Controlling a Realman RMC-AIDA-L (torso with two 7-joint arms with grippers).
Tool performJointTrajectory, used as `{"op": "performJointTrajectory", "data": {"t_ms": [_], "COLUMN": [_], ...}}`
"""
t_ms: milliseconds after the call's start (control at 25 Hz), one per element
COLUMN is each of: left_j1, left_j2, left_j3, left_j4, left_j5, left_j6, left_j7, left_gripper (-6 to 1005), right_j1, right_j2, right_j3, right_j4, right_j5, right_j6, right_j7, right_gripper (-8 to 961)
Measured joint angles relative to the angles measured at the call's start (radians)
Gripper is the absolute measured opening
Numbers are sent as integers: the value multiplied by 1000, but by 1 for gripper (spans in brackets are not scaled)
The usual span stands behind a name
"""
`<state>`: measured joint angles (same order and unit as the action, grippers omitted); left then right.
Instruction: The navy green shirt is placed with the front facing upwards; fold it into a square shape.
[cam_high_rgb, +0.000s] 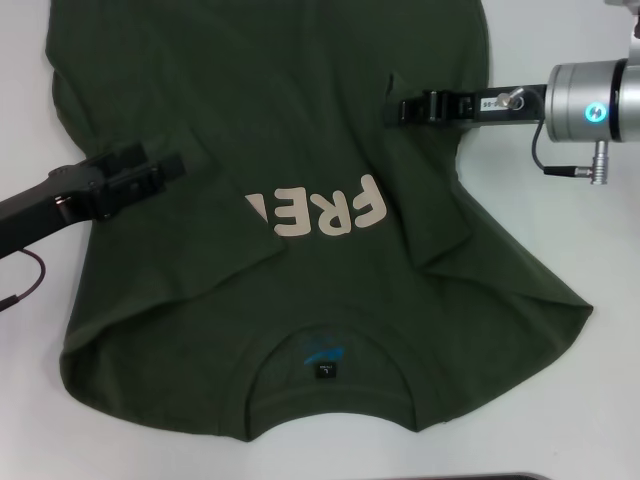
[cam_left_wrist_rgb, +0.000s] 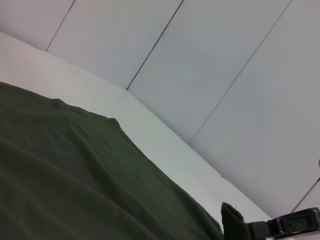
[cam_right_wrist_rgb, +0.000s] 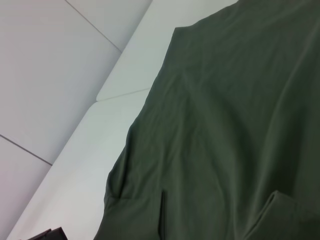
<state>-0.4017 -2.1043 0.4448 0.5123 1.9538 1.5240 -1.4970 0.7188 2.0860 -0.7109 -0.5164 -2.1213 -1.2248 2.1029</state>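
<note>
The navy green shirt (cam_high_rgb: 300, 130) lies spread on the white table, its collar and black tag (cam_high_rgb: 324, 371) toward me and the cream lettering (cam_high_rgb: 325, 215) facing up. My left gripper (cam_high_rgb: 176, 163) reaches in from the left, shut on the shirt's left side. That fabric is drawn inward as a flap that covers the end of the lettering. My right gripper (cam_high_rgb: 393, 110) comes in from the right, shut on a pinch of the shirt's right side. The left wrist view shows that right gripper (cam_left_wrist_rgb: 250, 229) holding a raised tuft of cloth.
The white table (cam_high_rgb: 30, 420) surrounds the shirt, with bare surface on the left, right and near side. A dark strip (cam_high_rgb: 500, 476) shows at the table's near edge. Pale wall panels (cam_left_wrist_rgb: 225, 75) stand beyond the far end of the table.
</note>
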Motion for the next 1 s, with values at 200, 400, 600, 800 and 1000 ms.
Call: {"op": "performJointTrajectory", "data": {"t_ms": [200, 400, 600, 800, 1000], "left_j1": [1, 4, 7, 9, 9], "left_j2": [0, 0, 0, -2, -6], "left_j3": [0, 0, 0, 0, 0], "left_j4": [0, 0, 0, 0, 0], "left_j5": [0, 0, 2, 8, 8], "left_j6": [-1, -1, -2, -2, -2], "left_j7": [0, 0, 1, 3, 2], "left_gripper": [887, 887, 888, 888, 888], "right_j1": [9, 11, -12, -58, -136], "right_j2": [2, 6, 4, -6, -22], "right_j3": [-36, -42, -43, -43, -46], "right_j4": [28, 51, 51, 27, 13], "right_j5": [1, 6, 73, 74, 57], "right_j6": [31, 56, 28, -58, -104], "right_j7": [-6, -9, -49, -35, 8], "right_gripper": [18, 64, 306, 614, 760]}}
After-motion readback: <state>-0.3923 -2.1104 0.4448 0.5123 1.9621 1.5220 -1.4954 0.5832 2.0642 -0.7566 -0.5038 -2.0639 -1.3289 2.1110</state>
